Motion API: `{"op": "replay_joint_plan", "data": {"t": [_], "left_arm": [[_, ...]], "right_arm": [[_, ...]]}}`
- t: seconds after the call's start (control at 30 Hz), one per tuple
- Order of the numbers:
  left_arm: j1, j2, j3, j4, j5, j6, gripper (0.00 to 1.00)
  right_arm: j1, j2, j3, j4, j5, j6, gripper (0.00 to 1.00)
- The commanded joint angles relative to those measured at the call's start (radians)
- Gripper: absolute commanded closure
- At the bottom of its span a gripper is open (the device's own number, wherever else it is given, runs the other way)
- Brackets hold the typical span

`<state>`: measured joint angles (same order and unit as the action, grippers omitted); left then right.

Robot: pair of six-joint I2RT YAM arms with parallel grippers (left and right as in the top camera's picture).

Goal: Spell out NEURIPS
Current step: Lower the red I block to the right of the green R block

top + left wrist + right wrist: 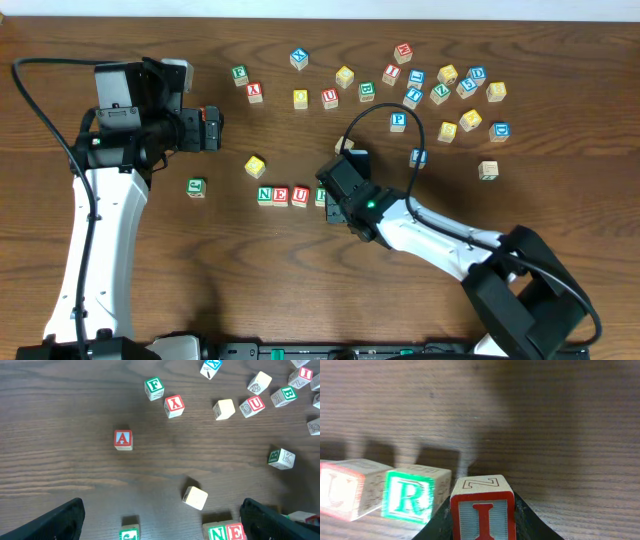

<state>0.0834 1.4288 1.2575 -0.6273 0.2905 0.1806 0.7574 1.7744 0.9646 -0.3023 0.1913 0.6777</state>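
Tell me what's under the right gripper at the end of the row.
The right gripper holds the red I cube beside the green R cube. Whether it rests on the table is hidden.

Close row of green N [264, 195], red E [281, 195], red U [299, 196], green R [409, 497]; red I cube [482, 512] held upright beside R; blue P [399, 121] well apart.

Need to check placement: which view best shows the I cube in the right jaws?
Right wrist view: the I cube fills the foreground between the jaws, beside the green R cube. Overhead, the right gripper hides it. The left wrist view stops at the N cube and E cube.
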Motion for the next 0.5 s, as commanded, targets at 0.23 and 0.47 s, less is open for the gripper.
{"op": "replay_joint_plan", "data": {"t": [0.23, 0.47], "left_arm": [[0.003, -0.004, 0.023, -0.001, 0.012, -0.002, 0.02], [0.003, -0.004, 0.023, -0.001, 0.012, -0.002, 0.02]], "right_arm": [[0.014, 0.020, -0.011, 0.003, 0.016, 0.017, 0.75], [0.014, 0.046, -0.011, 0.022, 0.014, 0.017, 0.74]]}}
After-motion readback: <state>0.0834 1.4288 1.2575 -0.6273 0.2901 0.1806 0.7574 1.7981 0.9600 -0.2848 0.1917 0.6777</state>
